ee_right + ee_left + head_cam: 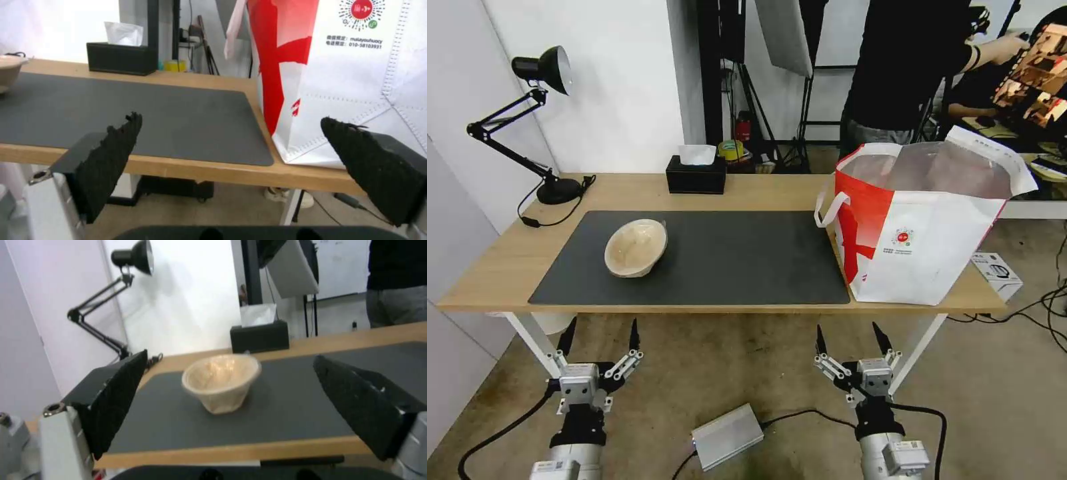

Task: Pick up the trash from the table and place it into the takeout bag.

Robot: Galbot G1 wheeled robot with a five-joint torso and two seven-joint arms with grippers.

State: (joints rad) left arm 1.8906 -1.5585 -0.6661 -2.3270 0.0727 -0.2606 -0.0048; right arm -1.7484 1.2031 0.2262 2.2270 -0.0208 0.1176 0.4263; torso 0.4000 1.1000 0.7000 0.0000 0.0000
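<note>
The left hand (600,335) hangs in front of and higher than the near edge of the worktop (747,192), its fingers spread apart and empty; the tan bowl (636,247) stands upright on the dark mat (727,260), ahead of and below this hand. The right hand (852,337), fingers likewise apart, hangs low before the worktop, with the bag (924,220) standing ahead of it and slightly to its right.
</note>
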